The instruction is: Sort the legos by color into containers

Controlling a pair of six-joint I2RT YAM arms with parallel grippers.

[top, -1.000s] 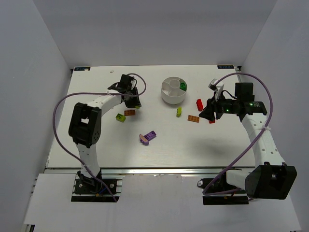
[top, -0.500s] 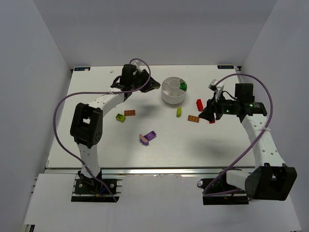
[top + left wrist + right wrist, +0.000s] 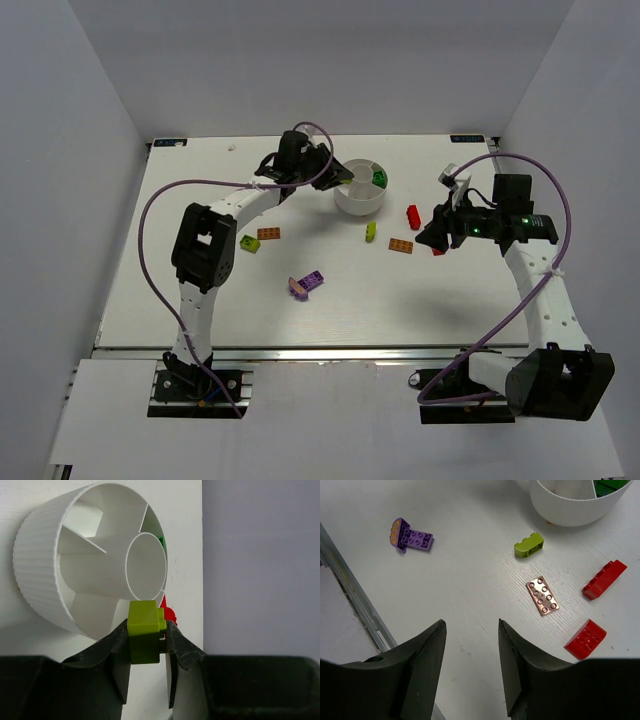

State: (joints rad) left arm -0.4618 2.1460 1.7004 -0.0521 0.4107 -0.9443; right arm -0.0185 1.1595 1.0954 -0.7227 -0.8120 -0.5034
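white table [image 3: 200, 300] | left gripper [image 3: 147, 632] clenched on yellow-green brick [image 3: 142, 617], just at rim of white dish [image 3: 40, 575] | dark green brick [image 3: 379, 178] in a wedge | right gripper [image 3: 470, 650] spread, grasping nothing, above table | orange plate [image 3: 542, 596], purple brick [image 3: 415, 537] loose

A white table [image 3: 400, 300] sits between plain grey walls [image 3: 60, 150], a metal rail [image 3: 300, 352] along its near edge.

The left arm [image 3: 238, 205] and its fingers [image 3: 118, 652], closed on a yellow-green brick [image 3: 144, 637], block the dish's [image 3: 358, 205] left rim, while a red brick [image 3: 413, 216], a curved green brick [image 3: 371, 231] and an orange plate [image 3: 401, 245] litter its right side, and the near counter [image 3: 400, 310] lies open beyond the purple bricks [image 3: 308, 283].
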